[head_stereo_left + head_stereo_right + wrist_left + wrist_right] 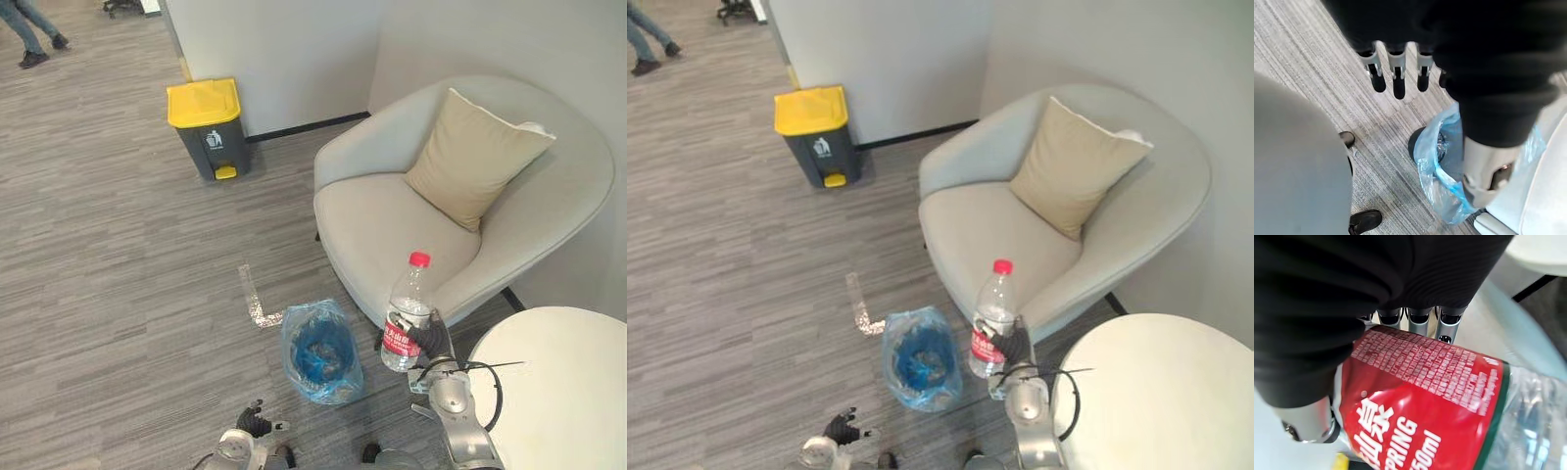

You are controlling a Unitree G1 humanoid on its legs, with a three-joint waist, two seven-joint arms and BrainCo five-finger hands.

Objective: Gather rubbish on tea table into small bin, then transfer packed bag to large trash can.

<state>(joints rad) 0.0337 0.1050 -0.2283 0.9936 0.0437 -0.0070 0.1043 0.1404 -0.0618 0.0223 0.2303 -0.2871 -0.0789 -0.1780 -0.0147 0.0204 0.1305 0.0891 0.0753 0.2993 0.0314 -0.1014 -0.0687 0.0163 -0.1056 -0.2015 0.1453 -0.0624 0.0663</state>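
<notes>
A clear plastic bottle [407,313] with a red cap and red label stands upright in my right hand [428,343], whose fingers [1418,316] curl round the label [1440,401]. The bottle hangs just right of the small bin [318,351], which stands on the floor lined with a blue bag [1442,161]. The bag's mouth is open and dark inside. My left hand [253,423] is low at the near edge, left of the bin, its fingers [1397,73] straight and holding nothing. The large grey trash can [206,125] with a yellow lid stands by the far wall.
A round white tea table [558,392] fills the near right corner. A grey armchair [392,235] with a tan cushion [475,157] stands behind the bottle. A white tape mark [253,294] lies on the carpet. A person's legs [29,29] show at the far left.
</notes>
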